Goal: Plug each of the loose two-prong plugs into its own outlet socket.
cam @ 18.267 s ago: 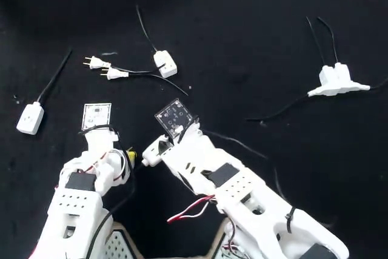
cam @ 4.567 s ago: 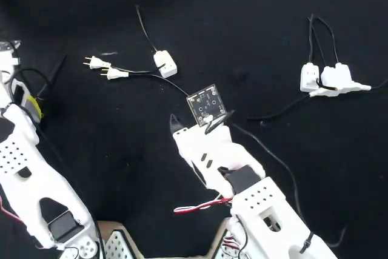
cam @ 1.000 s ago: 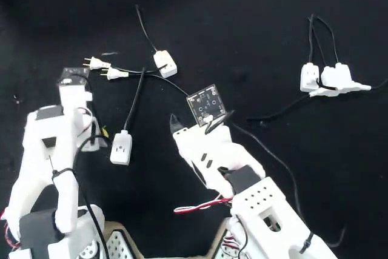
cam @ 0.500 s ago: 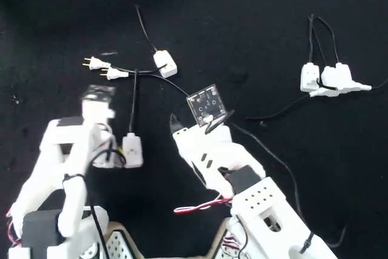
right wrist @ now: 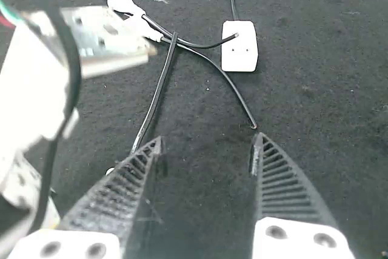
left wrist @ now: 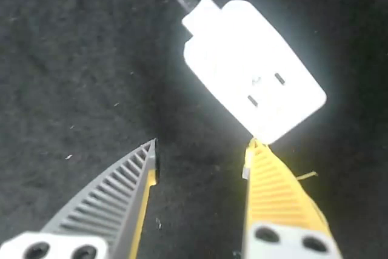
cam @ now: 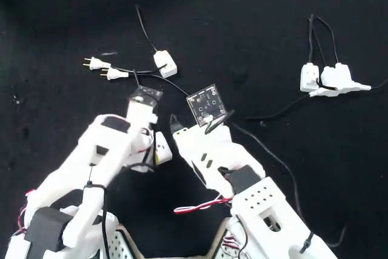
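Your left arm has swung in toward the right one, bringing the outlet socket (left wrist: 254, 86) to the middle of the table. Its left gripper (left wrist: 200, 147) stands apart, and the socket lies free at the yellow fingertip. Your right gripper (right wrist: 206, 144) is spread wide and holds nothing. Both loose plugs (cam: 116, 74) lie unplugged near the second socket (cam: 165, 63), so both insertions look to remain.

1. Two loose plugs (cam: 115, 74) lie side by side at the table's (cam: 254, 34) far left, with one socket (cam: 165, 63) just to their right.
2. A second socket (left wrist: 254, 92) lies nearer the arms, between the left gripper (left wrist: 203, 150) and the right gripper (right wrist: 206, 144) (one left fingertip touches its end).
3. A socket cluster (cam: 330, 79) sits well apart, at the far right.
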`<state>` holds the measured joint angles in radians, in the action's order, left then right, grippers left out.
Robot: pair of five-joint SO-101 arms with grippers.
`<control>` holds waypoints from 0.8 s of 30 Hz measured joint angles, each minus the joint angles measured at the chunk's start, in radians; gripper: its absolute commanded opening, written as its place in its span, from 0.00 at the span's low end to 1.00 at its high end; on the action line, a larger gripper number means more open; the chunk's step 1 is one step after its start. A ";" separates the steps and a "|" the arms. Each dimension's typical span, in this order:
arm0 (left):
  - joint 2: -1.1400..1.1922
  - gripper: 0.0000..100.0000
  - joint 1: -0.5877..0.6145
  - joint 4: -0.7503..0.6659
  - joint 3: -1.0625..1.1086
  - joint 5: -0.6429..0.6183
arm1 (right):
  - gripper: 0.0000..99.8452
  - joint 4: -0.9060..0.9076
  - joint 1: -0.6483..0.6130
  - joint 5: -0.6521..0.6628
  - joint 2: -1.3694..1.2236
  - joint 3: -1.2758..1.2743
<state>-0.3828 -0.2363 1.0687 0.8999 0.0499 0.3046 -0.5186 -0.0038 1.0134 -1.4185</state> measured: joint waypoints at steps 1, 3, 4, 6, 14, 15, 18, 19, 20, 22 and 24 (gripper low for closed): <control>0.000 0.23 0.008 0.040 -0.035 0.000 | 0.22 0.000 0.000 0.000 0.000 0.000; 0.000 0.23 0.048 0.104 -0.109 0.000 | 0.22 0.000 0.000 0.000 0.000 0.000; 0.000 0.24 0.072 0.120 -0.149 0.000 | 0.22 0.000 0.000 0.000 0.000 0.000; 0.003 0.24 0.114 0.133 -0.215 0.000 | 0.22 0.000 0.000 0.000 0.000 0.000; 0.003 0.24 0.167 -0.092 -0.258 -0.018 | 0.22 0.000 0.000 0.000 0.000 0.000; 0.003 0.24 0.167 -0.132 -0.242 -0.037 | 0.22 0.000 0.000 0.000 0.000 0.000; 0.003 0.24 0.158 -0.242 -0.189 -0.084 | 0.22 0.000 0.000 0.000 0.000 0.000; 0.003 0.24 0.150 -0.279 -0.175 -0.089 | 0.22 0.000 0.000 0.000 0.000 0.000; 0.003 0.24 0.147 -0.315 -0.157 -0.092 | 0.22 0.000 0.000 0.000 0.000 0.000; 0.009 0.24 0.150 -0.385 -0.127 -0.097 | 0.22 0.000 0.000 0.000 0.000 0.000; 0.037 0.24 0.150 -0.454 -0.101 -0.098 | 0.22 0.000 0.000 0.000 0.000 0.000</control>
<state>-0.3460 -0.0859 0.6145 0.7986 -0.0483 0.3046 -0.5186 -0.0038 1.0134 -1.4185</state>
